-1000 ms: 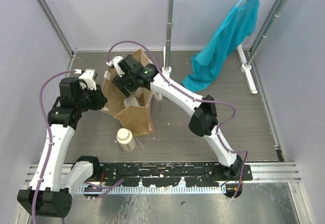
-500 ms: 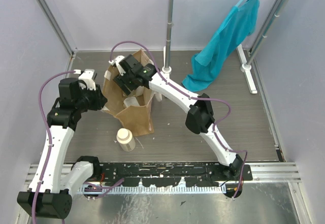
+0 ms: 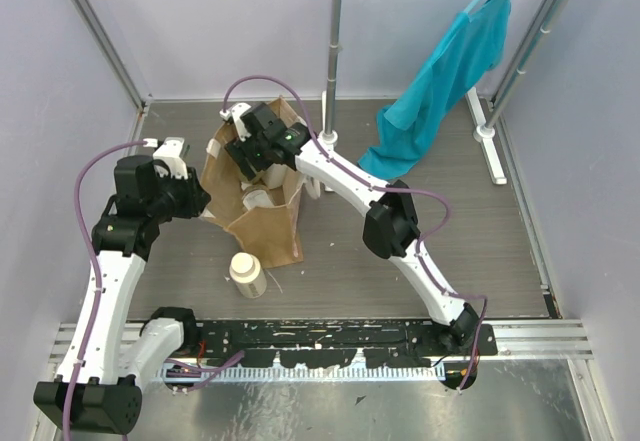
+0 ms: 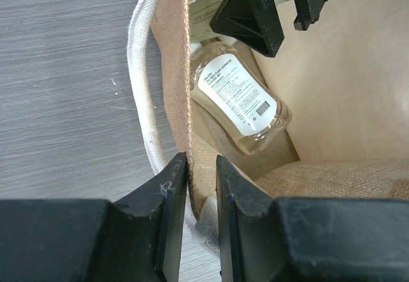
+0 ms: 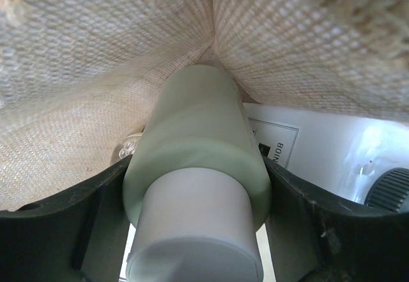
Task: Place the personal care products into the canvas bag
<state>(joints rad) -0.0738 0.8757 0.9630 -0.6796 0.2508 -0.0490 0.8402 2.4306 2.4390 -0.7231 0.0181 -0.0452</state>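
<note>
You have the grey wood-grain table (image 3: 480, 251) with a teal garment (image 3: 440, 81) hanging from the rack at the far right, well apart from the work. The canvas bag (image 3: 265, 226) stands upright left of centre, mouth open upward. Your left gripper (image 4: 201, 167) is at the bag's left side, its claw narrowed to a pinch on the top edge of the bag's wall, with one finger outside and one inside; the whitish strap handle (image 4: 140, 90) loops down just outside that wall. Your right gripper (image 3: 250, 159) reaches down into the bag's mouth from the far side, and its claw is clamped on the olive-green bottle (image 5: 198, 160), cap toward the wrist camera, base pointing into a fold of the woven lining. Inside the bag you can see a clear bottle (image 4: 239, 100) lying tilted against the wall, printed label up, and beside the green one a white bottle (image 5: 319, 148) with a dark cap. The cream bottle (image 3: 248, 274) stands upright on the table, just in front of the bag, untouched by either gripper.
</note>
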